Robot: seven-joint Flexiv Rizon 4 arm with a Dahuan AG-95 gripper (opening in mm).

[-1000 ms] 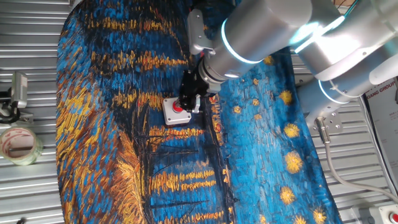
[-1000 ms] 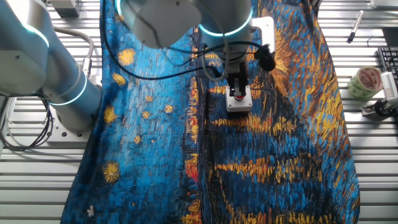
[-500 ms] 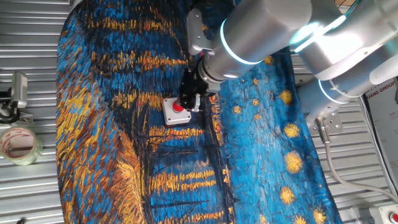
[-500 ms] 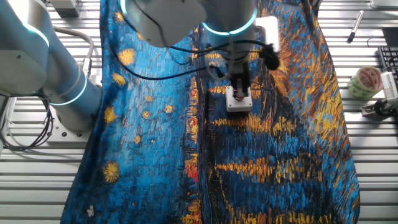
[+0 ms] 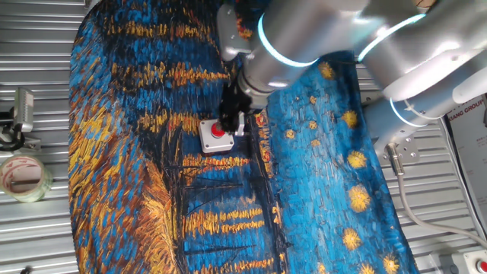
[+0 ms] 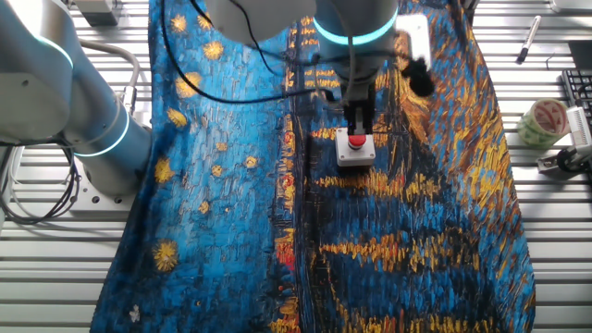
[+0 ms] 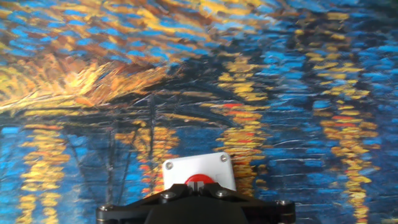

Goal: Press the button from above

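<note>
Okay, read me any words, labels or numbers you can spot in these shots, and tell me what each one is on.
"IANG GROUP": partial dark lettering on the white sign at the right edge of one fixed view, cut off by the frame.
Print on the tape roll: too blurred to read.
The button and its box: no text visible.

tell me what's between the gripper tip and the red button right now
Nothing lies between them. In the other fixed view the gripper hangs just above the button, whose red dome shows whole; whether they touch is unclear.

Red dome button (image 6: 356, 141) in light grey square box w/ rounded corners, sitting flat, upright on blue/orange painted cloth, mid-table.
</note>
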